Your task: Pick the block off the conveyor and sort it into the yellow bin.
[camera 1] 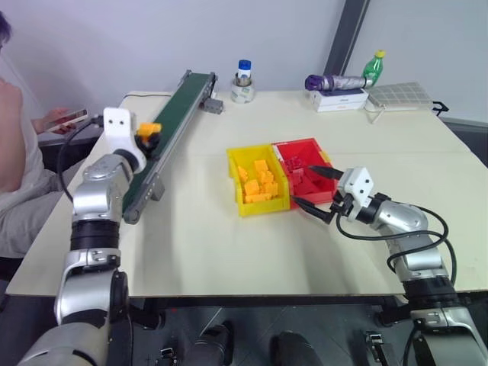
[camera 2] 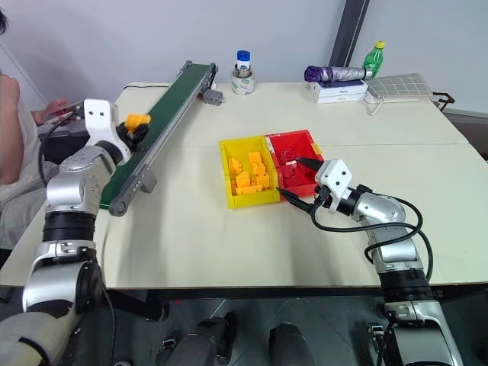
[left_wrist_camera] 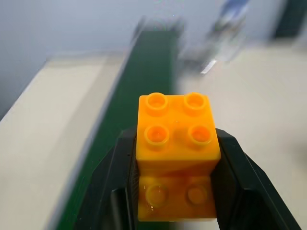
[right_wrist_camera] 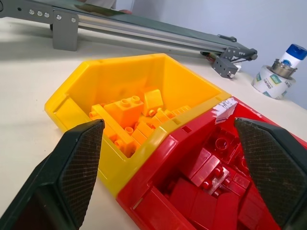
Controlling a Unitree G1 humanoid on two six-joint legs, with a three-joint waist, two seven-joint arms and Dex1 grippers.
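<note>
You see the left end effector (camera 1: 149,136) pinching the small yellow-orange studded plastic block (left_wrist_camera: 176,148) above the long dark green conveyor (camera 1: 179,107); the bright yellow rectangular plastic bin (camera 1: 238,200) at four o'clock remains its destination.

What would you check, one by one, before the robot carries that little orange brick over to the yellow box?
1. Grip: the left gripper is shut on the block, a finger on either side: ok.
2. Block lifted off the conveyor: cannot tell how far.
3. Yellow bin open-topped, with room above the bricks in it: ok.
4. Red bin touches the yellow bin, so aim matters: ok, noted.
5. Right gripper open at the red bin's front, one fingertip right beside the yellow bin: mind it.
6. Table between conveyor and yellow bin bare: ok.
</note>
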